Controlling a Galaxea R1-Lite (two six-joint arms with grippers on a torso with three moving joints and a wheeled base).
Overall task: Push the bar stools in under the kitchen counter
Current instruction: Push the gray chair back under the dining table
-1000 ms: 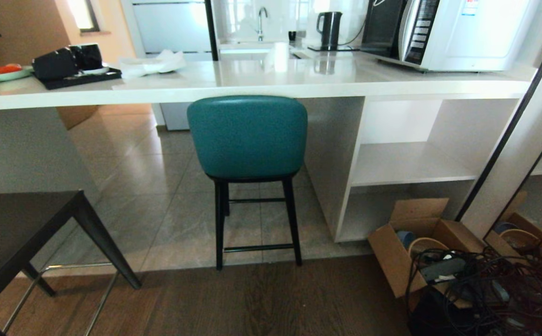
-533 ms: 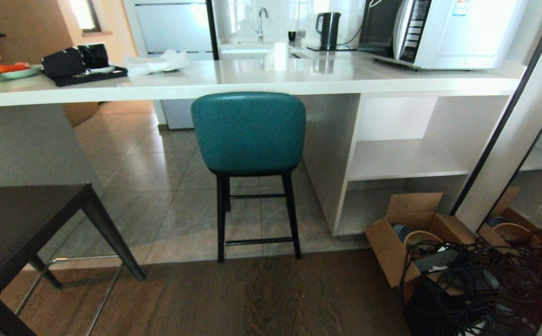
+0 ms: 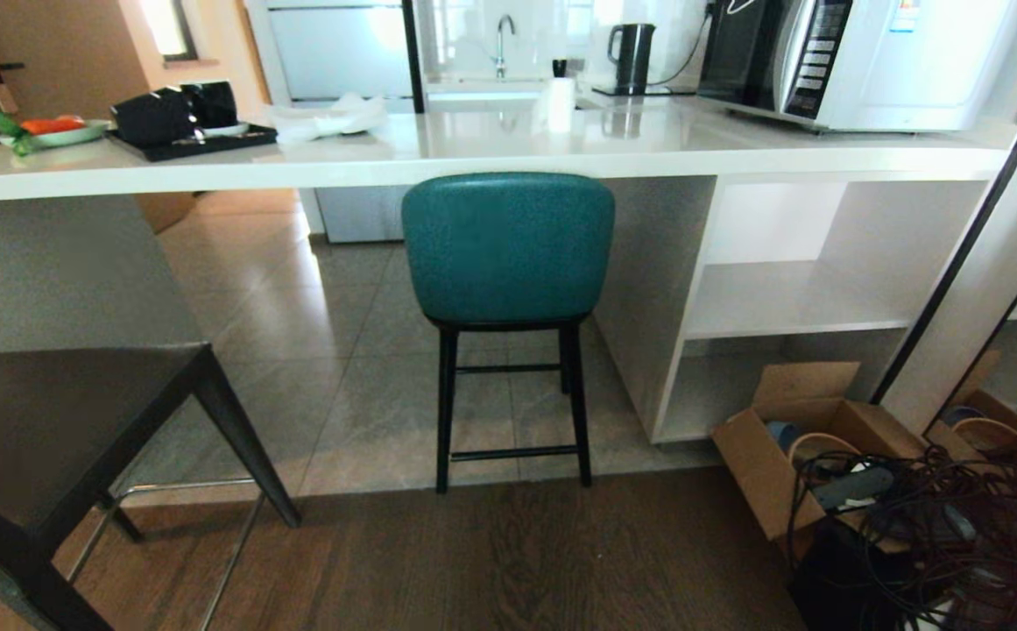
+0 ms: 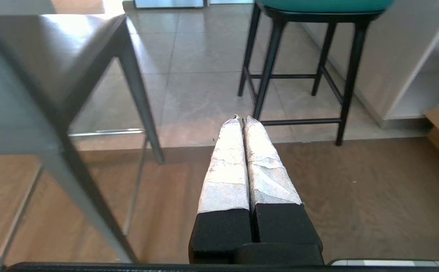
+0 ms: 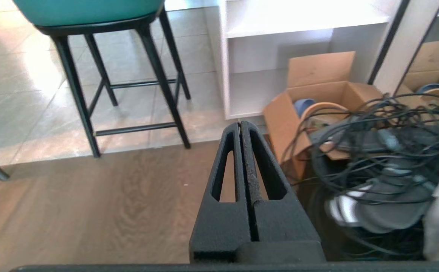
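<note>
Straight ahead, the teal stool with a rounded padded back and thin black legs (image 3: 508,263) stands on the grey tiles with its back just under the front edge of the long glossy white slab surface (image 3: 473,153), beside the white panel leg and the open white shelf cubbies (image 3: 806,298). The second stool, with a dark flat seat, dark square legs and a chrome footrest (image 3: 70,429), sits well out from the surface at the near left, over the line where tile meets the brown wood floor (image 3: 508,561). Neither arm shows in the head view. In the left wrist view the left gripper (image 4: 243,120) hangs above the wood floor, its white-wrapped fingers (image 4: 227,166) pressed together and holding nothing, with the dark stool close on one side and the teal stool's legs ahead. In the right wrist view the right gripper (image 5: 241,124) has its black fingers (image 5: 264,170) together too, empty, near an open cardboard box (image 5: 317,98) and a tangle of black cables (image 5: 378,151). On the surface stand a white microwave (image 3: 858,57), a black tray with dark cups (image 3: 184,123) and a crumpled white cloth (image 3: 328,118).
</note>
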